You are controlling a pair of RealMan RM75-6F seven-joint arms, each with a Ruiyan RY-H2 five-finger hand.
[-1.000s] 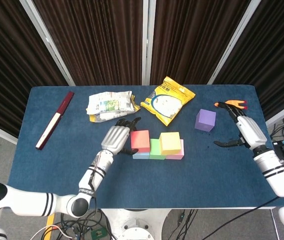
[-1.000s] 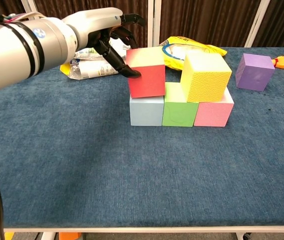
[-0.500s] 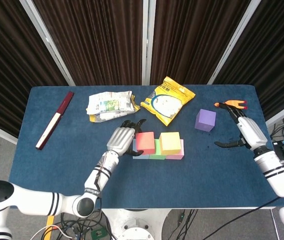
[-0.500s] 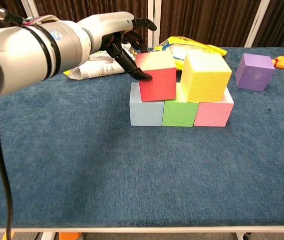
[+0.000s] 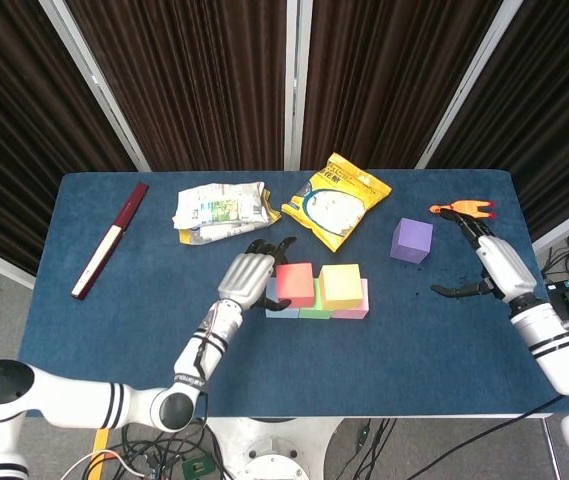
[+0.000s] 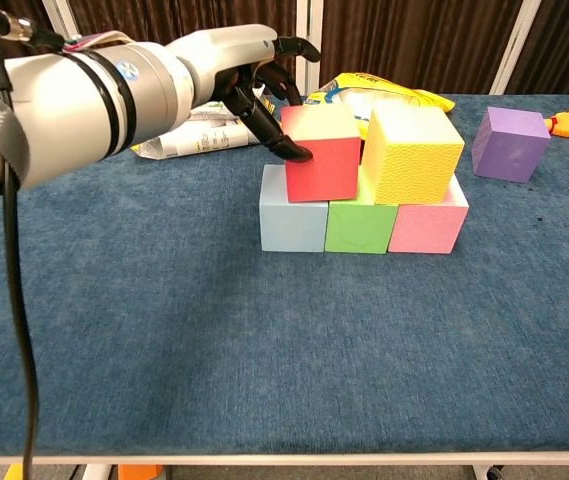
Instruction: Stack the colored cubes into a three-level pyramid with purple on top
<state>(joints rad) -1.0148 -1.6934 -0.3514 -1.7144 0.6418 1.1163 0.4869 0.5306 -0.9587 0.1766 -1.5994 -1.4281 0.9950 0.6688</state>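
Note:
A light blue cube (image 6: 292, 222), a green cube (image 6: 357, 227) and a pink cube (image 6: 426, 227) form a row on the blue table (image 6: 264, 350). A yellow cube (image 6: 411, 150) sits on the green and pink ones. My left hand (image 6: 254, 75) grips the red cube (image 6: 321, 155), thumb on its left front face and fingers behind it. The red cube rests over the light blue and green cubes, close beside the yellow one. The purple cube (image 5: 411, 240) stands alone to the right. My right hand (image 5: 489, 265) hovers right of it, fingers spread, holding nothing.
A yellow snack bag (image 5: 334, 200) and a crumpled printed packet (image 5: 219, 210) lie behind the cubes. A dark red flat bar (image 5: 111, 240) lies at the far left. A small orange toy (image 5: 461, 208) sits near the table's right rear corner.
My left hand has carried the red cube rightward, from over the light blue cube toward the yellow cube. My right hand has barely moved.

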